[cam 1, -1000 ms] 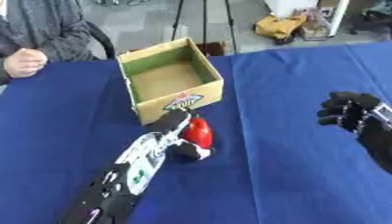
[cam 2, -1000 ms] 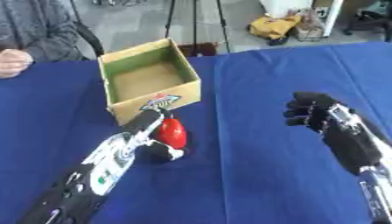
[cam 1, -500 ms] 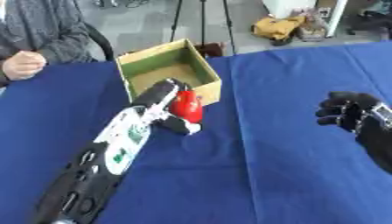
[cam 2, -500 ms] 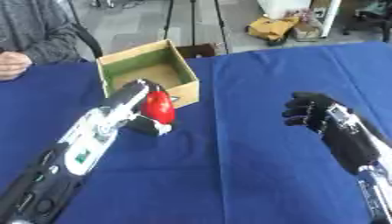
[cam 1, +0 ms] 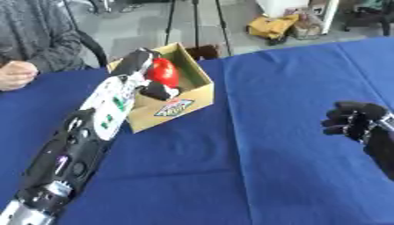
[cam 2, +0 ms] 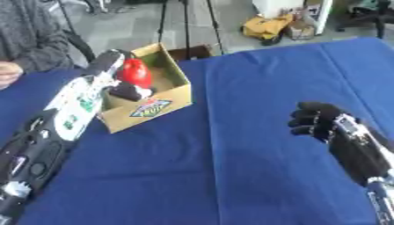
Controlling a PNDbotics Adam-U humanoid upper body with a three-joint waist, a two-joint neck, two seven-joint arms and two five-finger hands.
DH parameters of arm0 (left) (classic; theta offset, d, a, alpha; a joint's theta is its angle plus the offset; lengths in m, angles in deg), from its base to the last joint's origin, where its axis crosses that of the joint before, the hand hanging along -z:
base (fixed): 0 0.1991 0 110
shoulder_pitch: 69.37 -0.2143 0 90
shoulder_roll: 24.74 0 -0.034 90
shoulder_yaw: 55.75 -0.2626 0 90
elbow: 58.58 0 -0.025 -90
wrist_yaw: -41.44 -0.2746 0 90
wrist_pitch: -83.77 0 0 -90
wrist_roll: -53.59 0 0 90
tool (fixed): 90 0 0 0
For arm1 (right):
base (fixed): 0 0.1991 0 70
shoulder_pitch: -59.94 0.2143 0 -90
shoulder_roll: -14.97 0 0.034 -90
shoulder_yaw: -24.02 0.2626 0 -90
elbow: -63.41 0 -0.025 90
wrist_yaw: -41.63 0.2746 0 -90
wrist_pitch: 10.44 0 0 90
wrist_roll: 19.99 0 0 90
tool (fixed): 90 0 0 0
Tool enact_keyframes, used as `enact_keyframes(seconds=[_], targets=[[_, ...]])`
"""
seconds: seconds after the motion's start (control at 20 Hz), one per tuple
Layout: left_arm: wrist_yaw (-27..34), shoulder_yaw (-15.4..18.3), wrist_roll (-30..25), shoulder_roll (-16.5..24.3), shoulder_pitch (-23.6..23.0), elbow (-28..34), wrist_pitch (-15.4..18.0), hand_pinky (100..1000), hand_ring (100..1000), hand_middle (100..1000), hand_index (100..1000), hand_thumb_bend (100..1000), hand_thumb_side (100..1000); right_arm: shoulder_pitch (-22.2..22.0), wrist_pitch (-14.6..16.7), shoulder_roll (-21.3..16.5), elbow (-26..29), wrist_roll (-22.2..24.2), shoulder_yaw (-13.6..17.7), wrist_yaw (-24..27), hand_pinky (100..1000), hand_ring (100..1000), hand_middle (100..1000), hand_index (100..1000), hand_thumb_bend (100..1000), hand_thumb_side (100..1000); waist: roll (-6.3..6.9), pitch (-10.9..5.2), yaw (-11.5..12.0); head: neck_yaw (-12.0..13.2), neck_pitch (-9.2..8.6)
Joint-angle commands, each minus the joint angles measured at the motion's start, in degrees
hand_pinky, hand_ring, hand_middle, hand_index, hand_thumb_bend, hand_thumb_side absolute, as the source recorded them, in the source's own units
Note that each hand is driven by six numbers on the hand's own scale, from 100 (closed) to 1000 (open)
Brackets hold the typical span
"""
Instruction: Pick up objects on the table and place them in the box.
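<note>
Two robot hands show above a table with a blue cloth [cam 1: 254,145]. Nearest, at the right edge, the right hand [cam 2: 317,123] hangs over the cloth with its black fingers open; it holds nothing and touches nothing. The cloth under it and around it is bare blue.

From the near left corner the left arm [cam 1: 85,145] reaches far across the table in a long diagonal, black near the camera and white with green marks farther up. At its end the left hand [cam 1: 150,74] is over the open top of the cardboard box [cam 1: 188,96]. The fingers and the thumb of this hand are closed around a red object [cam 1: 163,72], rounded and shiny, which is held above the inside of the box, near its left wall. The red object does not touch the bottom of the box.

The box stands on the cloth at the far left part of the table, a little turned, with a printed label [cam 1: 174,107] on its near wall and a green tint on the inner walls.

Beyond the table edge, at the far left, a person in a grey sweater [cam 1: 38,35] sits with one hand [cam 1: 15,74] resting at the table.
</note>
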Motion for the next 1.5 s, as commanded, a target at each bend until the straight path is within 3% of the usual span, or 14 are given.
enact_keyframes(seconds=[0.05,0.25,0.3,0.4,0.45,0.5,0.55,0.6,0.65,0.8,0.9,1.15,1.4,1.5], targets=[[-1.0,3.2,5.2,2.1,2.1,-5.3,-0.5,247,426,584,721,100,259,0.9,0.0,-1.6,0.8,0.7,-0.4,-0.7,728,735,703,823,107,831,0.09,-0.37,-0.8,1.1,-1.20],[-0.6,5.7,10.5,2.1,2.2,-10.6,-0.1,274,447,600,730,100,297,1.2,0.0,-1.8,0.8,1.3,-0.8,-1.2,728,736,703,823,105,835,0.73,0.25,-2.4,1.6,-1.80],[-0.3,6.0,11.4,2.0,2.1,-11.5,0.1,319,470,612,738,328,381,1.2,0.1,-1.8,0.9,1.3,-0.8,-1.3,727,735,703,823,104,836,0.81,0.35,-2.6,1.6,-1.85],[0.3,6.2,12.2,1.8,1.8,-12.9,0.4,467,523,643,754,599,495,1.3,0.1,-1.9,0.9,1.3,-0.8,-1.5,727,735,703,823,104,835,0.88,0.50,-2.7,1.7,-1.83],[0.2,6.1,12.3,1.7,1.6,-13.4,0.4,556,578,657,759,708,551,1.3,0.1,-1.9,0.9,1.3,-0.8,-1.5,727,736,703,823,104,834,0.89,0.54,-2.7,1.7,-1.80],[-0.1,6.0,12.4,1.7,1.5,-13.6,0.4,556,578,657,759,708,551,1.4,0.2,-1.9,0.9,1.3,-0.8,-1.4,727,736,703,823,104,834,0.88,0.56,-2.6,1.6,-1.78],[-0.6,5.8,12.4,1.7,1.4,-13.6,0.2,654,648,692,768,869,636,1.4,0.1,-1.9,0.9,1.3,-0.8,-1.4,727,736,703,823,105,834,0.83,0.56,-2.5,1.6,-1.76],[-1.0,5.8,12.4,1.6,1.3,-13.5,0.1,717,694,713,772,957,679,1.4,0.1,-1.9,0.9,1.3,-0.8,-1.3,727,736,703,823,105,833,0.78,0.56,-2.4,1.5,-1.74],[-1.4,5.7,12.4,1.6,1.3,-13.2,0.0,740,710,722,774,986,706,1.4,0.1,-1.8,0.9,1.3,-0.8,-1.3,727,736,703,823,105,833,0.73,0.56,-2.2,1.5,-1.73],[-1.5,5.8,13.2,1.7,1.0,-11.5,0.0,786,740,740,777,1000,794,1.4,0.1,-1.7,0.9,1.3,-0.7,-1.2,727,736,703,822,105,832,0.49,0.53,-1.7,1.4,-1.61],[-0.1,5.8,15.1,2.0,0.6,-8.6,0.8,773,727,735,771,933,832,1.3,0.2,-1.6,0.9,1.2,-0.5,-1.1,726,736,703,822,105,832,0.27,0.48,-1.2,1.1,-1.50],[10.9,3.8,21.6,5.0,-2.9,8.7,4.2,615,593,648,719,729,868,0.8,0.2,-1.2,0.8,0.9,-0.1,-0.8,727,736,704,822,107,827,-0.41,0.12,1.4,-0.1,-0.92],[26.8,1.9,26.3,6.3,-14.5,32.6,8.6,563,560,611,691,675,873,0.7,0.2,-1.1,1.1,0.4,0.4,-0.2,728,736,704,822,112,815,-0.92,-0.24,5.1,-1.4,-0.14],[32.4,1.4,27.7,5.6,-20.2,37.9,10.2,554,553,605,685,670,882,0.7,0.1,-1.2,1.2,0.2,0.6,0.1,727,736,703,822,114,812,-0.99,-0.41,6.4,-2.0,0.24]])
